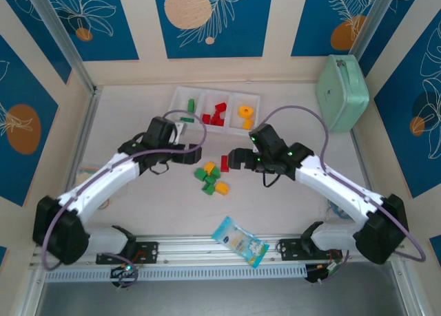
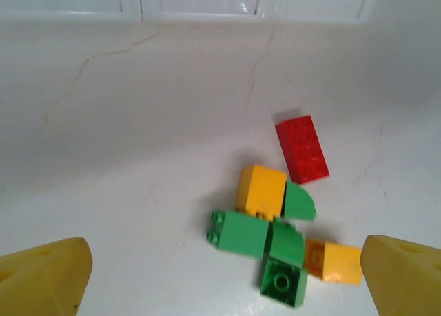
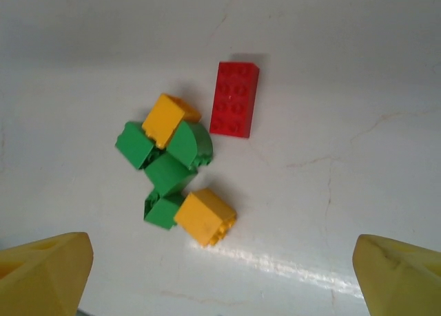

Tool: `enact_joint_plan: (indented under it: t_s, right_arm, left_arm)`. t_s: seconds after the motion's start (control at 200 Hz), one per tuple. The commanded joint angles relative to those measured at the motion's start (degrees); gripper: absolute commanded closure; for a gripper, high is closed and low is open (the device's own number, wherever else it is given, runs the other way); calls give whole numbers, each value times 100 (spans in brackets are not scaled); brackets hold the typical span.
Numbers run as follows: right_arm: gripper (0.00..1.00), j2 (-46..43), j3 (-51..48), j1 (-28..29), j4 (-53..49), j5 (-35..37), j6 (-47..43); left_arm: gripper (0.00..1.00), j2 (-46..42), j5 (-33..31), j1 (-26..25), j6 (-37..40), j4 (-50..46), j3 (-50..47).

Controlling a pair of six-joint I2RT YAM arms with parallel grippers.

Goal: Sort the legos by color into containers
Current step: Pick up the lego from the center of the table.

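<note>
Left claw (image 1: pixel 187 153): spread, empty, just left of the heap. Right claw (image 1: pixel 238 159): spread, empty, near the red rectangular plastic brick (image 3: pixel 234 99). Loose on the white table (image 1: pixel 165 206): green plastic bricks (image 3: pixel 169 173), four; yellow-orange plastic bricks (image 3: pixel 204 217), two; red, one, lying apart. Advised: take the red first, pinched across its narrow width, heap undisturbed. White three-compartment plastic tray (image 1: pixel 207 89), beyond: green, two; red, several; orange ring (image 1: pixel 246 111) plus one yellow.

The left arm (image 1: pixel 103 182) and right arm (image 1: pixel 337 185) are reaching forward and inward, wrists facing each other. The left end effector (image 1: pixel 187 151) and right end effector (image 1: pixel 236 159) are holding their jaws wide, empty.
</note>
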Motion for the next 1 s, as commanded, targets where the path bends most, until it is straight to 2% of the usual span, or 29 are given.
enact_joint_plan:
  t_s: [0.0, 0.095, 0.22, 0.495, 0.55, 0.755, 0.99]
  right_arm:
    - [5, 595, 578, 132, 1, 447, 194]
    - [6, 1188, 1095, 367, -147, 742, -13]
    - [6, 1994, 1734, 392, -612, 916, -73]
    - [11, 3386, 2597, 385, -1161, 1020, -308]
    - [13, 3548, 2634, 375, -1123, 971, -313]
    - [21, 4024, 2724, 313, -958, 645, -368]
    - [32, 4387, 2866, 287, -1031, 689, -444]
  left_arm:
    - [1, -984, -83, -39, -396, -231, -416]
    - [1, -1698, -141, -37, -510, -520, -726]
    - [1, -2344, -120, -38, -428, -1099, -704]
    - [0, -2886, -294, -38, 47, -2118, -757]
    - [1, -2988, -392, -37, -7, -2111, -868]
    - [0, -3292, -119, -37, 130, -1852, -1071]
    - [1, -3011, 171, -37, 253, -1723, -1107]
